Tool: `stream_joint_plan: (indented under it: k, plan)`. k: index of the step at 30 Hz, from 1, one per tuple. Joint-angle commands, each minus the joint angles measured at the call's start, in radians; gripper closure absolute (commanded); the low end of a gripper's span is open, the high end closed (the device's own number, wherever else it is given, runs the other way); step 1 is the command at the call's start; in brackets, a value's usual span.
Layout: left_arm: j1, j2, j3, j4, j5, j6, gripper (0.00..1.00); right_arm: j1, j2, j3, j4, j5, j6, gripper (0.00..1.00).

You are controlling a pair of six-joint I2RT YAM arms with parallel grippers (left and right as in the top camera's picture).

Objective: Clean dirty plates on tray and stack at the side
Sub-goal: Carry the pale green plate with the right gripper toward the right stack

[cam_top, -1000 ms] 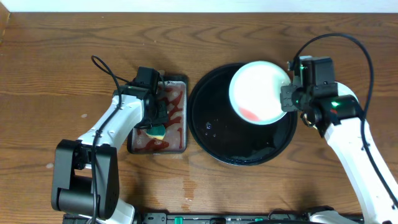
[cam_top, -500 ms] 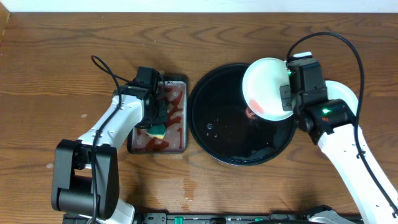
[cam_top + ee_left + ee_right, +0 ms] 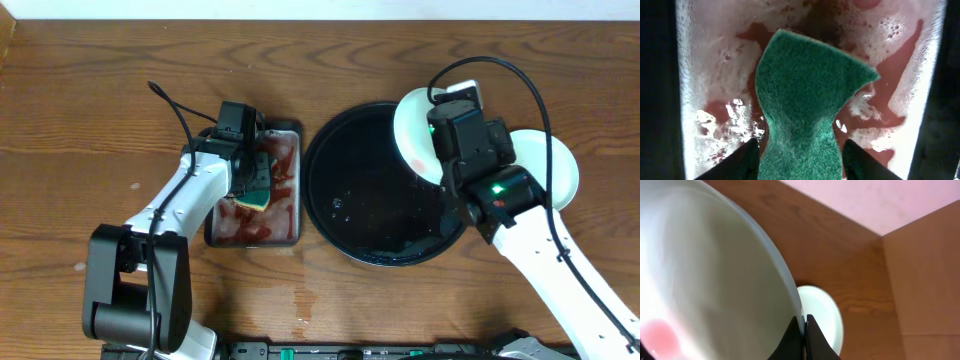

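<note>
— One plate (image 3: pixel 715 280) nipped by its rim in my right gripper (image 3: pixel 803 330), tilted on edge, a red smear (image 3: pixel 655 330) on its face.
— Where does it go?
— Second plate (image 3: pixel 822 315) lies flat on the table (image 3: pixel 815 245) just beyond my fingertips (image 3: pixel 816 342), away from the tray (image 3: pixel 340 200). But that smear wants the sponge (image 3: pixel 805 90), I'd say.
— Who has it?
— My left gripper (image 3: pixel 801 160), opening around it over the pan (image 3: pixel 715 60), across the tray.
</note>
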Motion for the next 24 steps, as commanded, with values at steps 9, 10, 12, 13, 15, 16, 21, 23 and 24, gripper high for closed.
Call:
stream_joint_plan:
  k: [9, 10, 12, 13, 15, 16, 21, 23, 24]
  plan:
    - [0.004, 0.008, -0.004, -0.023, -0.016, 0.009, 0.44, 0.076, -0.012, 0.000, 0.068, 0.140, -0.129, 0.99]
    - [0.004, 0.008, -0.004, -0.024, -0.016, 0.009, 0.43, 0.080, -0.012, 0.000, 0.074, 0.155, -0.129, 0.99]
    - [0.004, 0.008, -0.004, -0.027, -0.016, 0.010, 0.44, 0.085, -0.012, 0.000, 0.083, 0.175, -0.141, 0.99]
    - [0.004, 0.008, -0.004, -0.027, -0.016, 0.009, 0.44, 0.085, -0.012, 0.000, 0.086, 0.175, -0.153, 0.99]
    - [0.004, 0.008, -0.004, -0.027, -0.016, 0.010, 0.43, 0.085, -0.012, 0.000, 0.093, 0.176, -0.172, 0.99]
    - [0.004, 0.008, -0.004, -0.027, -0.016, 0.009, 0.43, 0.086, -0.012, 0.000, 0.096, 0.179, -0.175, 0.99]
    - [0.004, 0.008, -0.004, -0.027, -0.016, 0.009, 0.43, 0.087, -0.012, 0.000, 0.100, 0.190, -0.174, 0.99]
    - [0.004, 0.008, -0.004, -0.027, -0.016, 0.009, 0.43, 0.087, -0.012, 0.000, 0.100, 0.191, -0.175, 0.99]
    - [0.004, 0.008, -0.004, -0.027, -0.016, 0.010, 0.43, 0.087, -0.012, 0.000, 0.100, 0.191, -0.175, 0.99]
